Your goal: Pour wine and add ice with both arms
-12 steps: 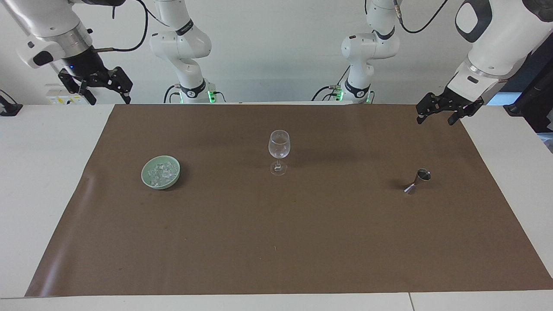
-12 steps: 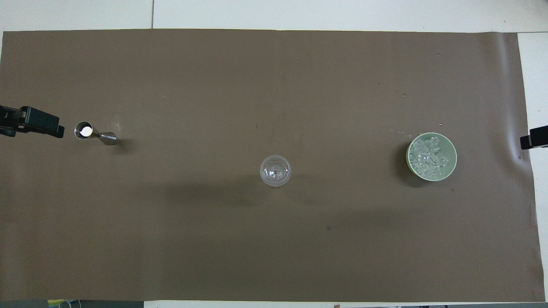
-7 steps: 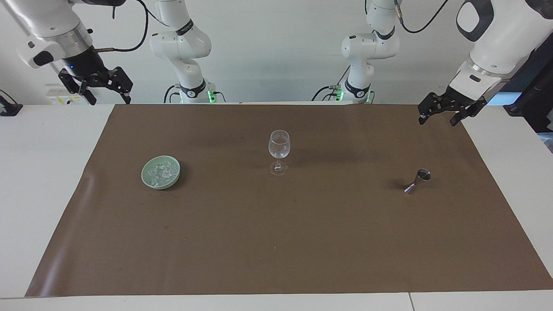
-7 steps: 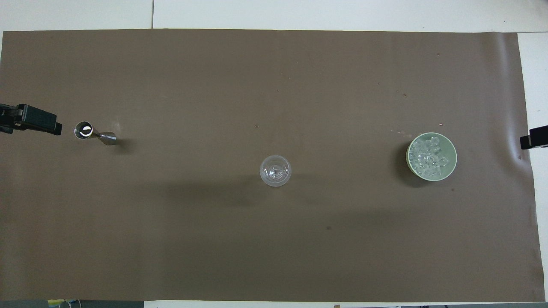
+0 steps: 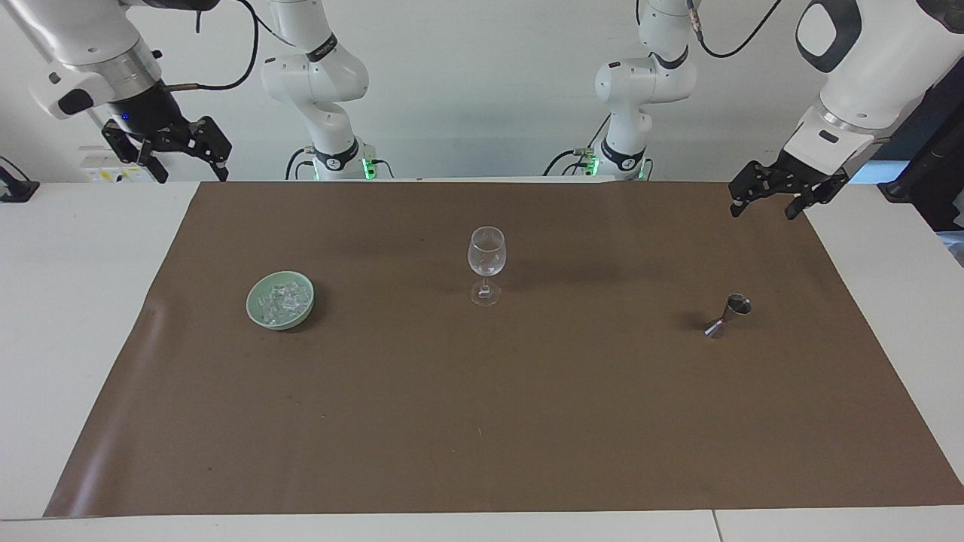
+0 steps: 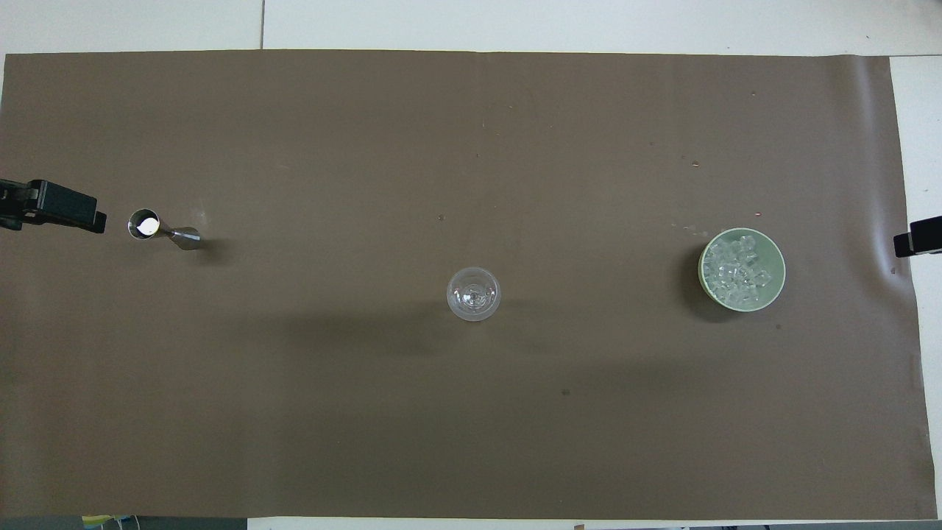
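The ice (image 5: 282,302) sits heaped in a pale green bowl (image 5: 256,315) on the brown mat (image 5: 482,421), toward the right arm's end of the table. From above, the cubes (image 6: 739,271) fill most of the bowl (image 6: 774,291), clear and glassy against the green. The glass (image 5: 486,260) stands upright near the middle of the mat, well apart from the bowl, and looks dry inside. Toward the left arm's end stands a small steel jigger (image 5: 729,316), upright, its open cup (image 6: 144,224) showing a bright glint from overhead.

None of these three has shifted since the earlier frames; bowl, glass and jigger stand just where they stood.

The left gripper (image 5: 768,202) hangs in the air over the mat's edge at the left arm's end, its fingers spread and holding nothing. It too has kept its place since the earlier frames. In the overhead view its black tip (image 6: 62,208) shows beside the jigger, apart from it, about as far from it as before.

The right gripper (image 5: 169,147) waits over the bare white table off the mat's edge, fingers spread, empty, unmoved across the frames.
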